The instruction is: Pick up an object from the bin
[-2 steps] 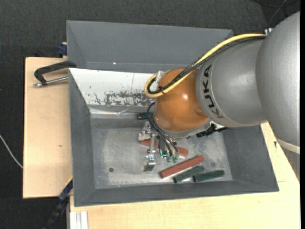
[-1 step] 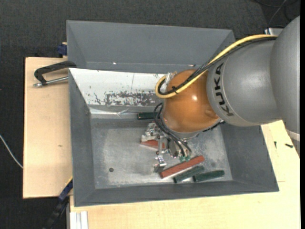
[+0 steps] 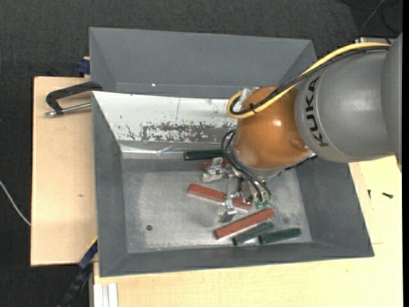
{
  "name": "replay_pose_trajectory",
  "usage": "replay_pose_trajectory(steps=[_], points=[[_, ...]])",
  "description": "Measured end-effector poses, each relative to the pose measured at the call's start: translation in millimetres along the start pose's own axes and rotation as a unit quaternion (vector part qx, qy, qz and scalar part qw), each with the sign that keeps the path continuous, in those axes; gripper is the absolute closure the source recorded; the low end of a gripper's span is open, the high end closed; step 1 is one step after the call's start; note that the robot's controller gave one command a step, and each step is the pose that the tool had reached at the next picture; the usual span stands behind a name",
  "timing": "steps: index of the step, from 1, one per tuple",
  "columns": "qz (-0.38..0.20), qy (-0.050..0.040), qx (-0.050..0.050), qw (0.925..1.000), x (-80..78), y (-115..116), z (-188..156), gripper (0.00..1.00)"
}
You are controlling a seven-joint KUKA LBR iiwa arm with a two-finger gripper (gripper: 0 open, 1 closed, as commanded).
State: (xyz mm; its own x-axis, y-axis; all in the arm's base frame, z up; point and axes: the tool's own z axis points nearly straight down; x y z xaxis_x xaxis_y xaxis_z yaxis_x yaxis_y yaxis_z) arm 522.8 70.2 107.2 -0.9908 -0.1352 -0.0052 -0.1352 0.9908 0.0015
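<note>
While the tool (image 3: pixel 241 200) hangs low over the lower right of the bin (image 3: pixel 160 203), its tip lies between two candidates. The left red stick (image 3: pixel 203 192) is just to its left, slanting down from upper left to lower right. The lower red stick (image 3: pixel 244 224) is just beneath it, its long axis rising from lower left to upper right. Whether the tool is wide or narrow cannot be told (the orange cover (image 3: pixel 268 133) and its wiring crowd the tip). A dark green pen (image 3: pixel 273 235) lies alongside the lower red stick. A grasp on that stick would probably have to close across its slanted axis.
</note>
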Motion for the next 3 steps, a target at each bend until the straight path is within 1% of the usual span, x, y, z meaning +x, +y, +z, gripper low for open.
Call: replay_pose_trajectory(steps=[1,2,3], points=[[0.072,0.0001,0.0,0.9974,-26.2,-22.0,24.9,1.0],[0.072,0.0001,0.0,0.9974,-26.2,-22.0,24.9,1.0],[0.057,-0.0004,0.0,0.9984,-27.7,-12.9,-112.4,1.0]])
